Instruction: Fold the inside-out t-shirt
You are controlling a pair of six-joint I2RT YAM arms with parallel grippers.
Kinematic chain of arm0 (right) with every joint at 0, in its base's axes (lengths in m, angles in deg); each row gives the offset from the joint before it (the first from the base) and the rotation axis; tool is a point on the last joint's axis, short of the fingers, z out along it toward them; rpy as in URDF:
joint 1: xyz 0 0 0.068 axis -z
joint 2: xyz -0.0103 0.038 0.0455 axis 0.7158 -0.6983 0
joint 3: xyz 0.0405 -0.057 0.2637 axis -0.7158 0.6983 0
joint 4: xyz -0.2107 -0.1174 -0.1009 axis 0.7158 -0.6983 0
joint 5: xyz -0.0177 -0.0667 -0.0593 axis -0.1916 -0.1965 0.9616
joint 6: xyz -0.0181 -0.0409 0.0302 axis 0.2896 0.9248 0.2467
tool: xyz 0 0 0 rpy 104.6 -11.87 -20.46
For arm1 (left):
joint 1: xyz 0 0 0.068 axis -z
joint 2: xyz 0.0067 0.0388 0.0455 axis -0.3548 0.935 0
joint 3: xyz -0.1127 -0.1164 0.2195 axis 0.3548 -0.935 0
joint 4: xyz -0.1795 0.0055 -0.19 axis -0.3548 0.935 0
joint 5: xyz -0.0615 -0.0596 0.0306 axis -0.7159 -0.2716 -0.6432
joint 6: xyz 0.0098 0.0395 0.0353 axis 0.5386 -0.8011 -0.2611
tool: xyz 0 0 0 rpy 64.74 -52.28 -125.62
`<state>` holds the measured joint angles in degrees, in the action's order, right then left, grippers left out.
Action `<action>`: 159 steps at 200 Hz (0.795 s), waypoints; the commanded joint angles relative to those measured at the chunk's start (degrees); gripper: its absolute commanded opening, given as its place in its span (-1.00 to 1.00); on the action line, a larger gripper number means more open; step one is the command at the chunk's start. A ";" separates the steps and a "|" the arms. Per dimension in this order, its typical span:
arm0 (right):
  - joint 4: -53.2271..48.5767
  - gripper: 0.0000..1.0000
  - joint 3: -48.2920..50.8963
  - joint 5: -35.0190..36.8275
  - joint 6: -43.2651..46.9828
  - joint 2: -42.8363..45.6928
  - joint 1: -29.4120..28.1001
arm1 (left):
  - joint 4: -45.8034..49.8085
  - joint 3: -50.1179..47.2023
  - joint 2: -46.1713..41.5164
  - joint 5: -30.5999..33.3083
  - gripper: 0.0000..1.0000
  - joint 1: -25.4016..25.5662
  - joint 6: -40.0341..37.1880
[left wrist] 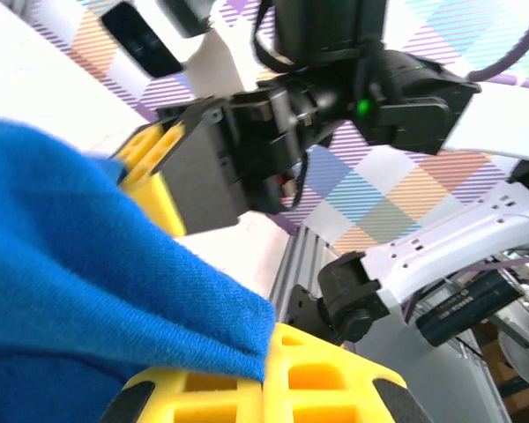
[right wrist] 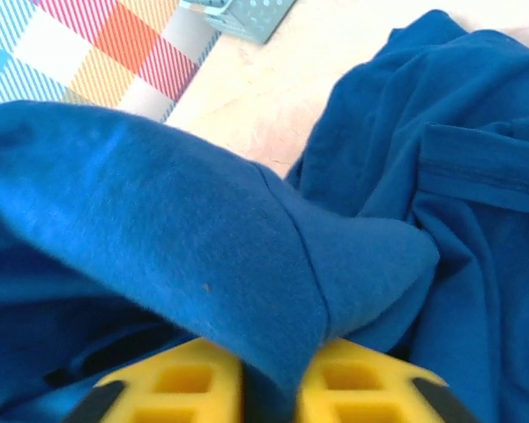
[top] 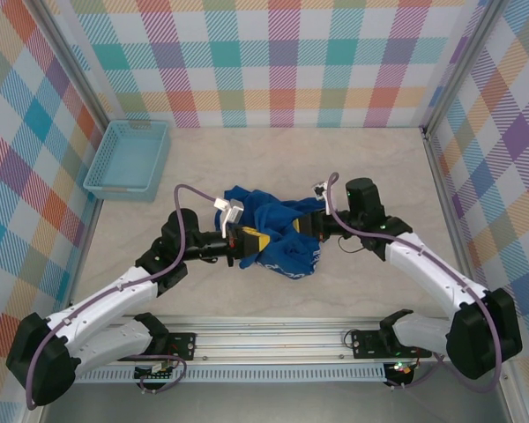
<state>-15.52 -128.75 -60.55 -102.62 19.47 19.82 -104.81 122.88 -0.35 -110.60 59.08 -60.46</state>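
yellow fingers [right wrist: 181,383] of the right gripper [right wrist: 271,388] stand a narrow slit apart, a fold of the blue t-shirt [right wrist: 203,220] wedged between them and draped over their tips. opposite, the left gripper [top: 245,240] is closed tight on another bunch of the same cloth. the t-shirt is partly lifted, bunched up between the grippers over the middle of the table [top: 247,159], somewhat toward the near edge, its longer side running left to right, well apart from the basket [top: 123,190] in the far left corner. the grippers face each other across the cloth, near together, one at each end, the left a little nearer the near edge than the right. any spreading pull would likely have to run outward along that left-right line, toward the table's side edges.
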 commanded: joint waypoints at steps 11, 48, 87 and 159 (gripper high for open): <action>-8.07 -0.33 -2.84 4.46 1.75 -0.46 0.14 | -4.36 0.01 -0.97 -3.10 -1.00 -0.60 -1.95; -12.51 -0.17 -3.17 7.12 7.35 6.69 0.05 | -1.45 0.23 -1.60 -1.85 -1.00 -1.04 -4.88; -9.09 -0.04 0.05 2.84 10.89 14.77 -2.09 | 0.27 0.61 -1.25 0.31 -1.00 -1.34 -4.98; 1.27 -0.07 -1.83 -10.43 12.63 7.32 -7.43 | 1.95 1.17 -0.86 0.72 -1.00 -1.31 -5.04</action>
<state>-18.80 -128.77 -65.34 -91.67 29.63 13.05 -102.62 122.90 -0.83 -109.88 58.34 -64.59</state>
